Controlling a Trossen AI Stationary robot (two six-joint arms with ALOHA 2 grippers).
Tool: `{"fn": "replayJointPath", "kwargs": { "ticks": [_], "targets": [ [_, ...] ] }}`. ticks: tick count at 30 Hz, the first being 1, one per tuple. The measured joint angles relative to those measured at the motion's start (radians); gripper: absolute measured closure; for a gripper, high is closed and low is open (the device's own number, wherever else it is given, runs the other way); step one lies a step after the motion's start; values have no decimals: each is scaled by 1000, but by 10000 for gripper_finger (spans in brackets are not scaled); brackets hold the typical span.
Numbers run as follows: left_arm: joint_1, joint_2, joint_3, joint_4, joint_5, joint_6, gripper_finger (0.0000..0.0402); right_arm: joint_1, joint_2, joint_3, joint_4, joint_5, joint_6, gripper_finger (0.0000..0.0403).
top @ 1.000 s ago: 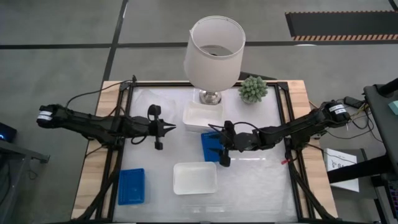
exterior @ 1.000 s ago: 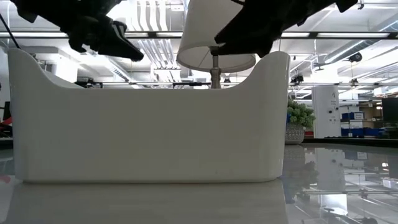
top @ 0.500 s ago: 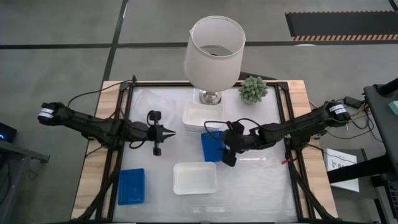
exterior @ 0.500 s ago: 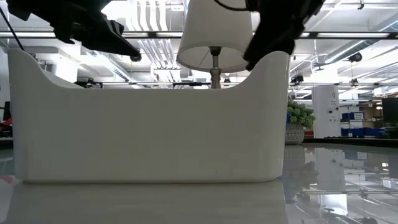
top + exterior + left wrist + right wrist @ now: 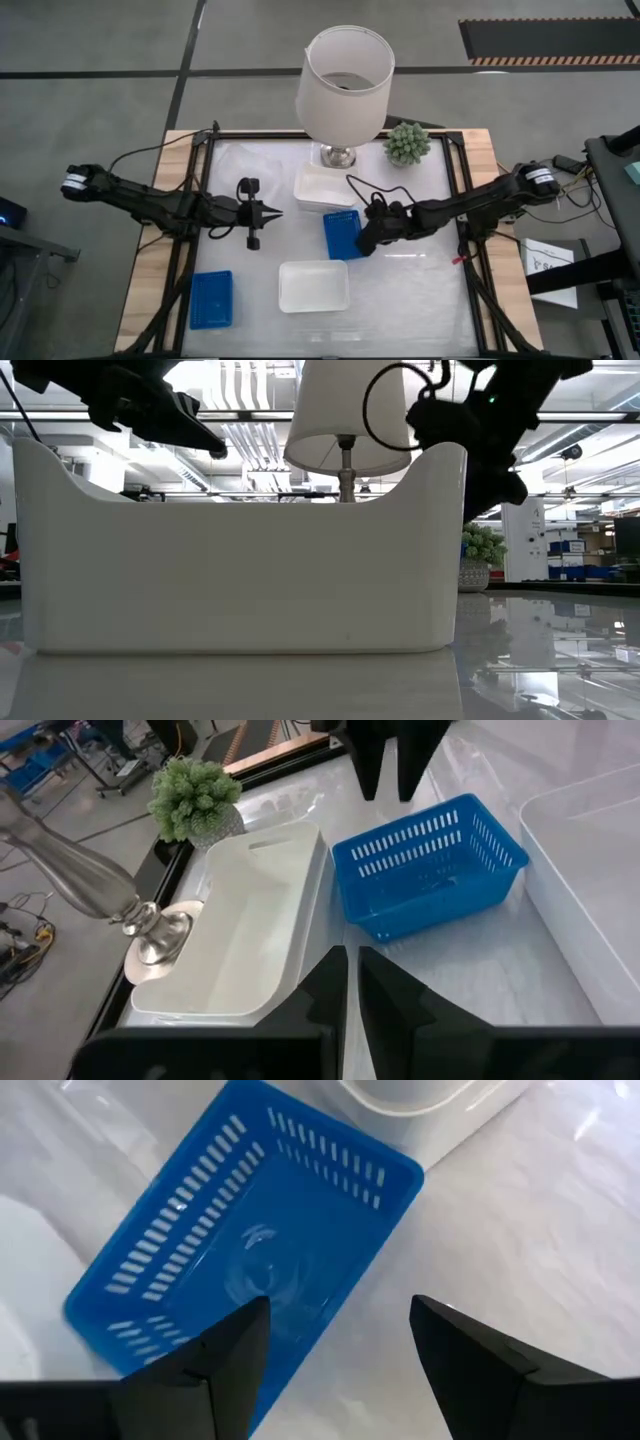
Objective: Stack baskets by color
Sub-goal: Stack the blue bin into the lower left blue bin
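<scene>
Right claw [image 5: 335, 1345] hangs spread over the middle blue basket's [image 5: 250, 1265] edge.

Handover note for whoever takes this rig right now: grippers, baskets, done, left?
Right gripper: fingers open, straddling one long wall of the blue basket at table centre; not gripped yet.
Left gripper: shut, empty, waiting left of centre.
Other baskets: blue one at front left, white one at front centre, white one by the lamp.
Done: no stack visible.
Left: stack blue on blue, white on white.
</scene>
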Motion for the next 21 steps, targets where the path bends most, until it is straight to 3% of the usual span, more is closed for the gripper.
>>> {"fn": "replayJointPath", "kwargs": {
  "ticks": [12,21],
  "targets": [
    [0,0,0,-2,-1,2,392,-43,133,0,108,-12,6,178],
    [0,0,0,-4,-2,2,392,-44,135,0,133,6,43,254]
  ]
}}
